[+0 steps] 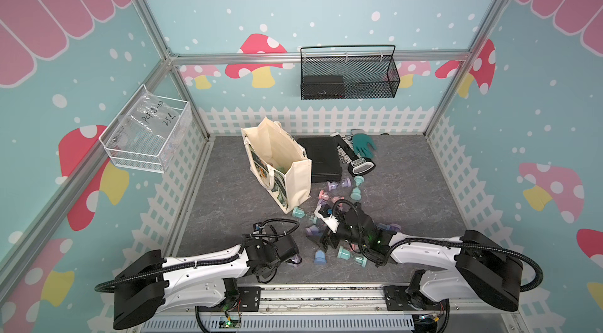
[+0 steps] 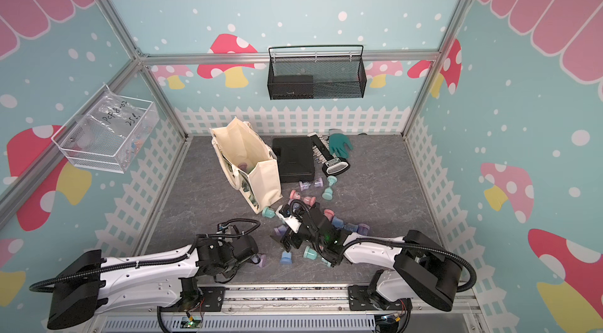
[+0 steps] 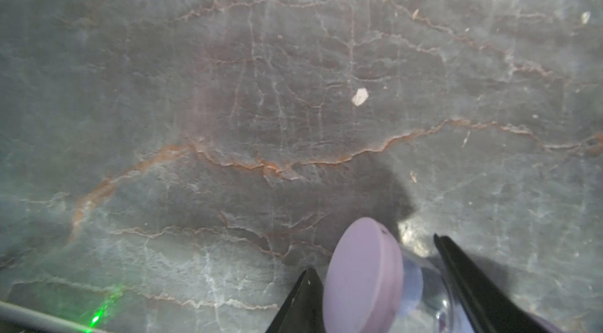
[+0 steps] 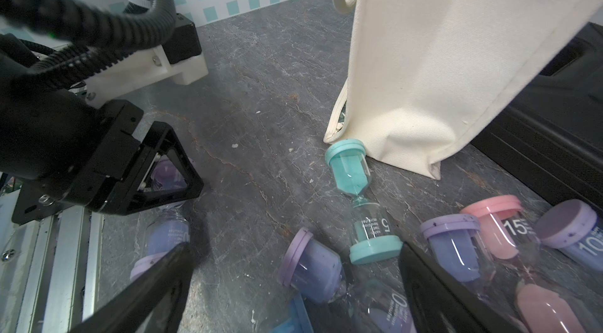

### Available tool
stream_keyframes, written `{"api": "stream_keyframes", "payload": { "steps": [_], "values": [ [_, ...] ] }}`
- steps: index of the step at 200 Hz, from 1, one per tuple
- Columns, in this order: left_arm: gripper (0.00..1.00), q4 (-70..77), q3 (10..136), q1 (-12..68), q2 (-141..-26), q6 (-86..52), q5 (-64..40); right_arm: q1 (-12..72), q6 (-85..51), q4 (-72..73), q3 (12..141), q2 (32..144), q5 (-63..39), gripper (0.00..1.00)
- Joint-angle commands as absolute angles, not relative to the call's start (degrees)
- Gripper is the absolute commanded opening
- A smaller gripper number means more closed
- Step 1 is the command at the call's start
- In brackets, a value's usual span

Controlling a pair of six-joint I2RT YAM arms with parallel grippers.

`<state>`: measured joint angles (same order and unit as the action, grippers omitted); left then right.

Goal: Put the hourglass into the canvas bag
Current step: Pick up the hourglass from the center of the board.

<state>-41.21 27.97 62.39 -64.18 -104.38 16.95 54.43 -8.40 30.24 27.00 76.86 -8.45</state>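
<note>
**The left arm's fingers bracket a purple hourglass on the table, well apart from the open canvas bag.**

The grey stone-patterned table carries the cream canvas bag, which stands upright toward the back with its mouth open. A flat black case lies just beside it. Loose hourglasses in teal, pink, purple and blue lie scattered between the bag and the two arms. One teal hourglass rests with a cap against the bag's bottom corner. The right arm's fingers are spread wide over this scatter, grasping nothing. Near the table's front edge, the left arm's fingers stand on either side of the purple hourglass, which lies on its side. Whether they are pressing it cannot be told.
</note>
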Motion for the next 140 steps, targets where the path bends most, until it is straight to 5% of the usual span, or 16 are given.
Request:
{"api": "stream_keyframes", "payload": {
  "steps": [1, 140],
  "values": [
    [0.64, -38.5, 27.8, 62.6, -67.0, -106.1, 18.0, 54.8, -7.5, 31.0, 26.9, 77.5, -7.8, 1.0],
    [0.46, -37.7, 28.9, 60.4, -68.1, -103.3, 21.1, 54.8, -8.0, 30.3, 27.1, 76.0, -4.1, 1.0]
  ]
}}
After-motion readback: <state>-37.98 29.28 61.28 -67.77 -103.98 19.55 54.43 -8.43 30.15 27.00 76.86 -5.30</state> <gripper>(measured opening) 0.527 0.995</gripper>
